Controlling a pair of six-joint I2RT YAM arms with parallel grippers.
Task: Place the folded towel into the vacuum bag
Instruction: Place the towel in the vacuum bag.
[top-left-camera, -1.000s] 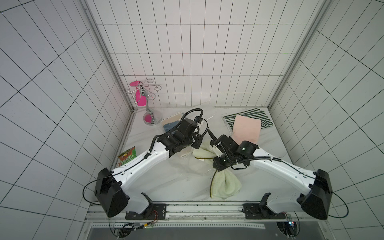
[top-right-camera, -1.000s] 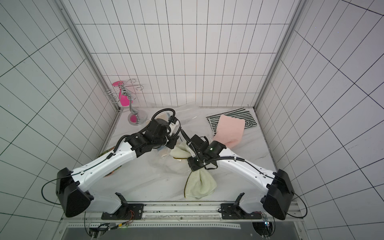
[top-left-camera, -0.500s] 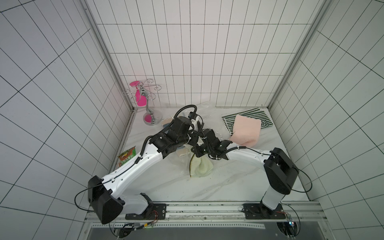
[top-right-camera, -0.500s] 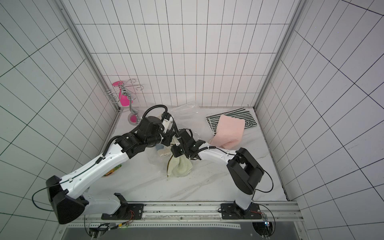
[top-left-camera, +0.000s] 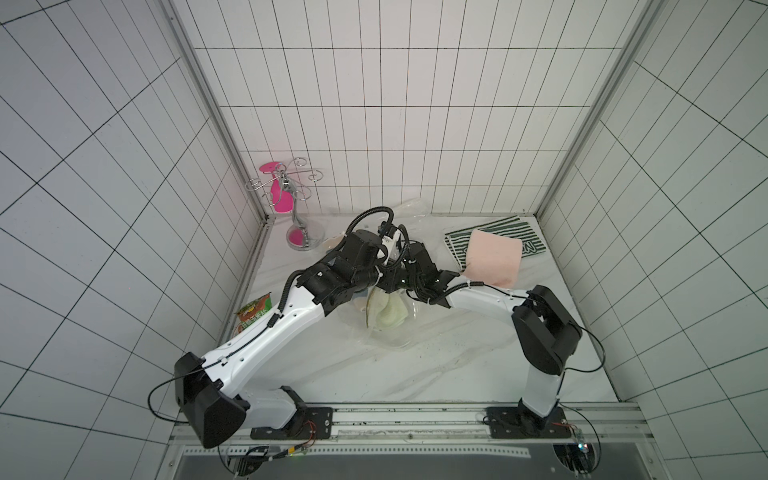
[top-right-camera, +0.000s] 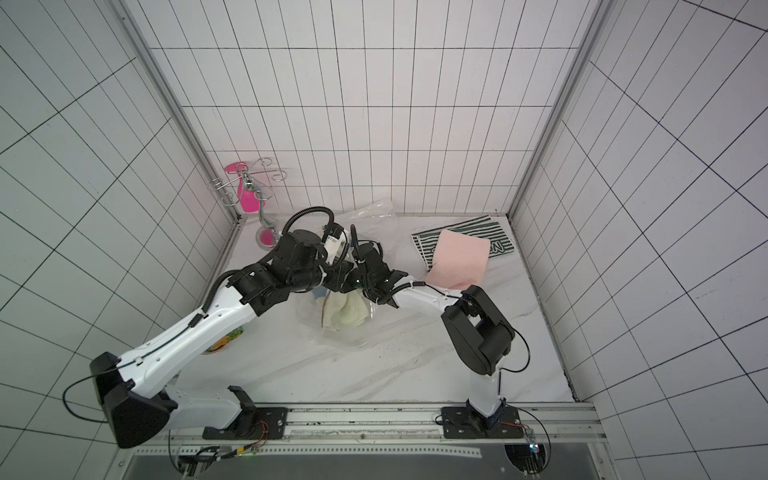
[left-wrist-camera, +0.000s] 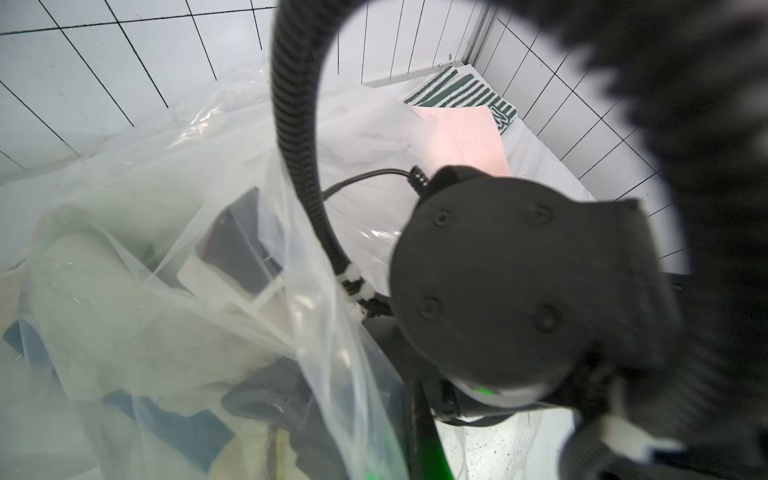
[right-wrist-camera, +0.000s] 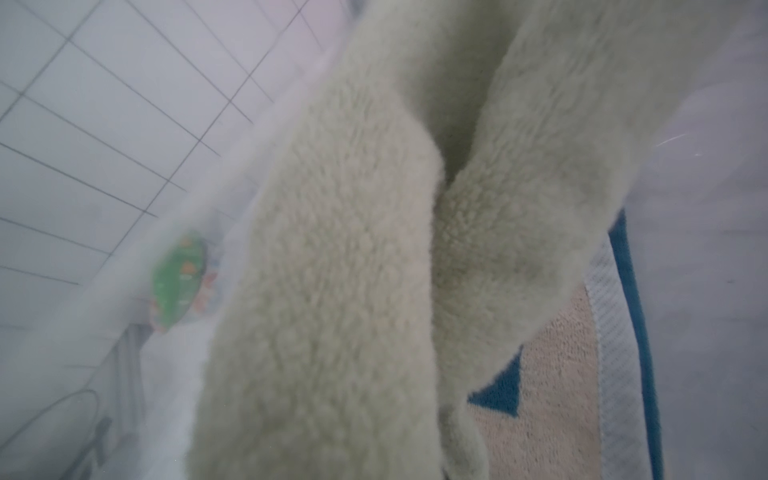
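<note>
In the middle of the top view, the cream towel (top-left-camera: 388, 320) hung lengthwise just below the right gripper (top-left-camera: 395, 287), whose nearly closed fingers held it, inside the clear bag (top-left-camera: 409, 343), its raised mouth pinched by the closed left gripper (top-left-camera: 384, 270).

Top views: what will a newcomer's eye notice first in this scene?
Probably the two white-and-black robot arms that meet at mid-table over a fluffy cream towel inside the crinkly clear plastic vacuum bag. Next, the folded pink towel on a green-striped mat in the far right corner, and the chrome stand with pink pieces far left.
</note>
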